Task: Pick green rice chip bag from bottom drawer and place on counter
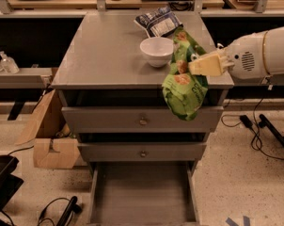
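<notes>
Green rice chip bag (pixel 184 91) hangs in the air at the right front corner of the cabinet, pinched near its upper right edge by the gripper (pixel 195 66), whose cream fingers are clamped on the foil. With a grip that high, the bag's weight pulls it down, so its lower half droops in front of the top knobbed drawer (pixel 143 121) while its top leans over the counter (pixel 104 46). The arm reaches in from the right, raised above the counter top, which suits a carry onto the surface rather than a lift out of something. The bottom drawer (pixel 142 192) stands pulled out toward the near side with a bare grey floor, so the picking part looks done and the placing remains. A white bowl (pixel 157 51) sits just left of the bag and a dark blue-and-white snack bag (pixel 158 21) lies farther back, so the open space for setting down seems to be to the left.
</notes>
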Action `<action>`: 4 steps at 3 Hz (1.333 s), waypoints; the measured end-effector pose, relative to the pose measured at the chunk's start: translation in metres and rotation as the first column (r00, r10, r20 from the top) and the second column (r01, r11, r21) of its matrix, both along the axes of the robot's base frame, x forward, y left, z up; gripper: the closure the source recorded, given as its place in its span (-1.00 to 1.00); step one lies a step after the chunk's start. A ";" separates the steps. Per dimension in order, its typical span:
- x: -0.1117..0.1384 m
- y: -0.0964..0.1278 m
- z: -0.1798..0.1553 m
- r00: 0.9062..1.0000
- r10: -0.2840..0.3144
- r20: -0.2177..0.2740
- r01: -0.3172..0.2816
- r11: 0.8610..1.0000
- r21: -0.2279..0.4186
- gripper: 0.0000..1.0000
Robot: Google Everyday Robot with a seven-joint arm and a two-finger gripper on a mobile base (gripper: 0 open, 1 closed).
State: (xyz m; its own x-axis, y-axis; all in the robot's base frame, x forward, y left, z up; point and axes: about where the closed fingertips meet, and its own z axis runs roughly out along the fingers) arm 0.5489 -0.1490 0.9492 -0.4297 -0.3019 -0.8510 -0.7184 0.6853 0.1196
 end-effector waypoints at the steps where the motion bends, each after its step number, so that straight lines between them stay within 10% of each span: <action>1: 0.035 0.012 0.033 1.000 -0.007 0.025 0.007 1.000 -0.011 1.00; 4: 0.183 0.128 0.119 0.994 -0.038 0.106 0.030 0.997 0.074 1.00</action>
